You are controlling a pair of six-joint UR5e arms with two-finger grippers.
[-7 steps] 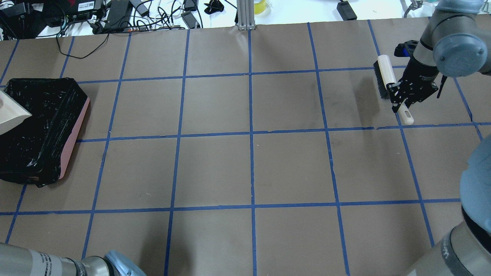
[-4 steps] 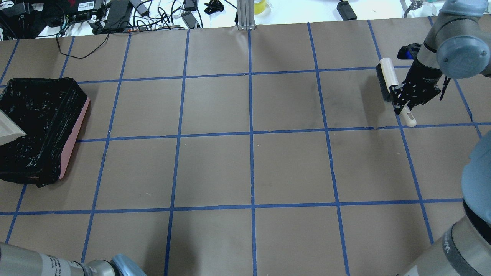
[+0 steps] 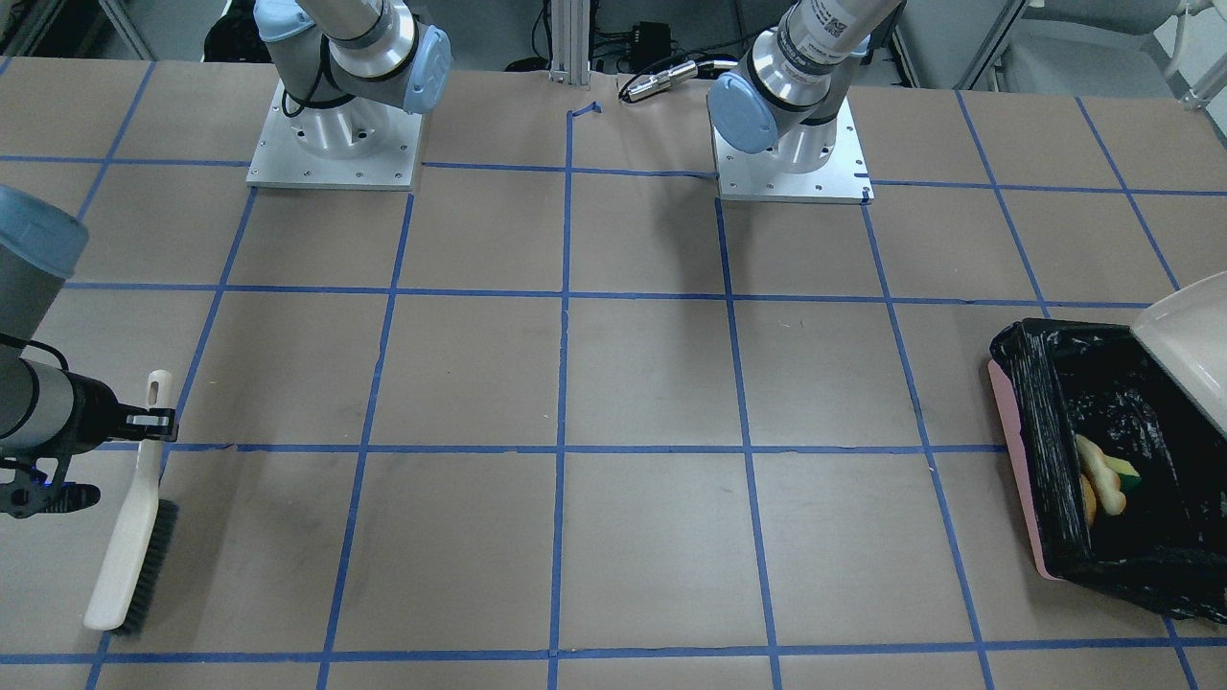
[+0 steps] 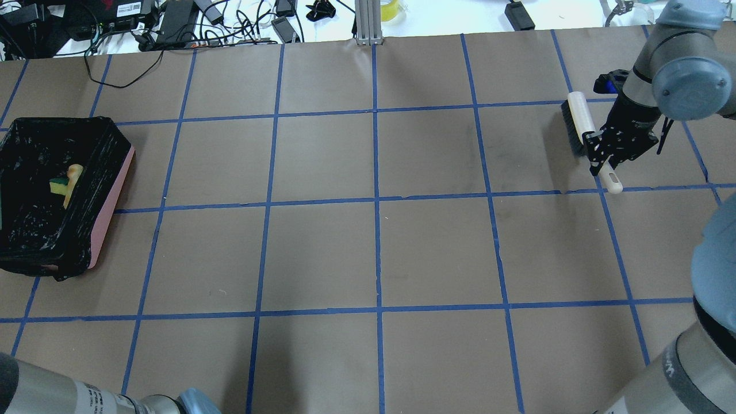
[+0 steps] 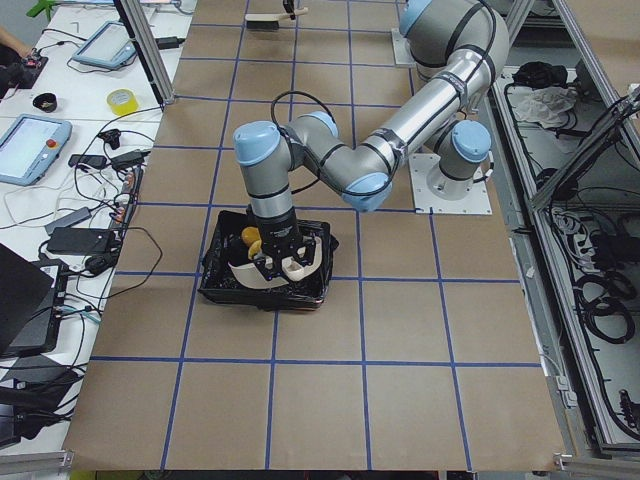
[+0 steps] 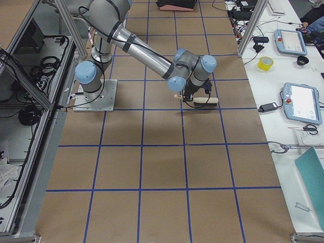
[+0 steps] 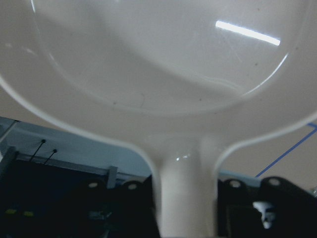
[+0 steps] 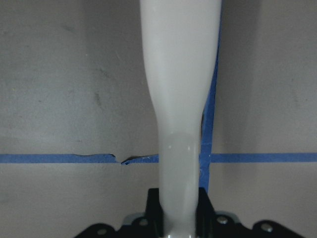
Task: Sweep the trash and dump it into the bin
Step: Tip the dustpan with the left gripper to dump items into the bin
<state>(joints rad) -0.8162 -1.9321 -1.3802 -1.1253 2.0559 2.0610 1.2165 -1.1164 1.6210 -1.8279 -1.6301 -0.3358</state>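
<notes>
The bin (image 4: pixel 112 201), pink-sided with a black bag, stands at the table's left end and also shows in the front view (image 3: pixel 1007 431). The trash (image 4: pixel 66 181) lies inside it: a pale peel (image 3: pixel 1102 474), a yellow-green sponge piece (image 3: pixel 1129 476) and a brown lump (image 3: pixel 1088 500). My left gripper (image 7: pixel 181 198) is shut on the handle of the beige dustpan (image 3: pixel 1189 335), held over the bin (image 5: pixel 215 285). My right gripper (image 4: pixel 601 152) is shut on the handle of a white brush (image 4: pixel 579 121) with black bristles, at the far right.
The brown table cover (image 4: pixel 374 253) carries a grid of blue tape. Cables and power bricks (image 4: pixel 172 23) lie beyond the far edge. A metal post (image 4: pixel 368 23) stands at the far middle. The arm bases (image 3: pixel 335 134) are bolted at the robot's side.
The dustpan has moved left out of the overhead view, and the trash now shows inside the bin. The right gripper and brush have shifted slightly.
</notes>
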